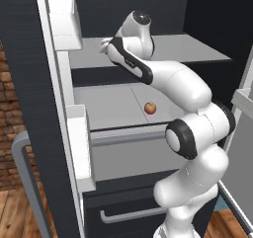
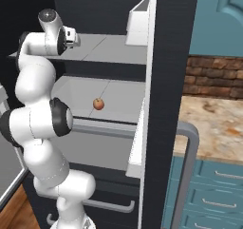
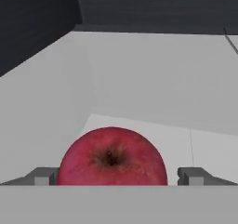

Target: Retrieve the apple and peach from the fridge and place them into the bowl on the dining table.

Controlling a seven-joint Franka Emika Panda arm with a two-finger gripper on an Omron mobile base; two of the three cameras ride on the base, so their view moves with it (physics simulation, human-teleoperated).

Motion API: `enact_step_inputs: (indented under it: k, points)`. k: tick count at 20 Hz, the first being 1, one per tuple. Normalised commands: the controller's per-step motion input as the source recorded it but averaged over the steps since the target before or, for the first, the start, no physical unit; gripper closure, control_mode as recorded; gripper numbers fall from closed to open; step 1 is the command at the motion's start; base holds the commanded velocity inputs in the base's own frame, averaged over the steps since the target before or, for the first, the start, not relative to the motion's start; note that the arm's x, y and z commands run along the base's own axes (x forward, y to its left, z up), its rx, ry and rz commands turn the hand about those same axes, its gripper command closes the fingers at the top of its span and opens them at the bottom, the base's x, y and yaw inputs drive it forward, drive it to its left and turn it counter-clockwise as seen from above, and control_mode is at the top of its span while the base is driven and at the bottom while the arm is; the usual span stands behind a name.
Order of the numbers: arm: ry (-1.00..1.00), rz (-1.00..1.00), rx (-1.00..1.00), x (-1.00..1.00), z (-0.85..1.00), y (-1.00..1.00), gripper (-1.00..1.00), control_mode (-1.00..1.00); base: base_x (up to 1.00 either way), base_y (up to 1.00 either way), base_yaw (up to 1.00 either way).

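Observation:
The dark red apple (image 3: pixel 111 158) rests on the fridge's upper grey shelf (image 1: pixel 197 47), right in front of the hand camera. My gripper (image 3: pixel 118 175) is open, one fingertip (image 3: pixel 44 175) on each side of the apple and neither touching it. From the base views my hand (image 2: pixel 71 37) reaches in over that upper shelf, and the arm hides the apple. The orange-pink peach (image 1: pixel 150 107) (image 2: pixel 98 103) sits alone on the lower shelf (image 1: pixel 113 106). The dark fridge (image 2: pixel 171 57) stands with its doors open. The bowl and the dining table are out of view.
White door bins (image 1: pixel 66 22) (image 2: pixel 138 23) hang on the open doors at either side of the arm. A drawer with a grey bar handle (image 1: pixel 131 213) lies below the shelves. A mottled beige counter (image 2: pixel 213 123) on teal drawers stands right of the fridge, before a brick wall (image 2: pixel 213 76).

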Motion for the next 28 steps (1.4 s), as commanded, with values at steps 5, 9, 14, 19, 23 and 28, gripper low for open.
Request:
enact_step_inputs:
  k: [5, 9, 14, 19, 23, 28]
  points:
    - [0.00, 0.00, 0.00, 0.00, -0.43, 0.00, -1.00, -1.00, 0.00, 0.00, 0.00]
    - [0.00, 0.00, 0.00, 0.01, -0.31, 0.00, 1.00, -1.00, 0.00, 0.00, 0.00]
    - [0.00, 0.00, 0.00, -0.11, 0.00, 0.00, 1.00, -1.00, 0.00, 0.00, 0.00]
    - [0.00, -0.06, 0.00, -1.00, 0.24, -0.46, 1.00, -1.00, 0.00, 0.00, 0.00]
    - [0.00, -0.13, 0.00, -1.00, 0.62, -0.76, 1.00, -1.00, 0.00, 0.00, 0.00]
    - [-0.05, -0.11, 0.00, -1.00, 0.20, -0.45, 1.00, -1.00, 0.00, 0.00, 0.00]
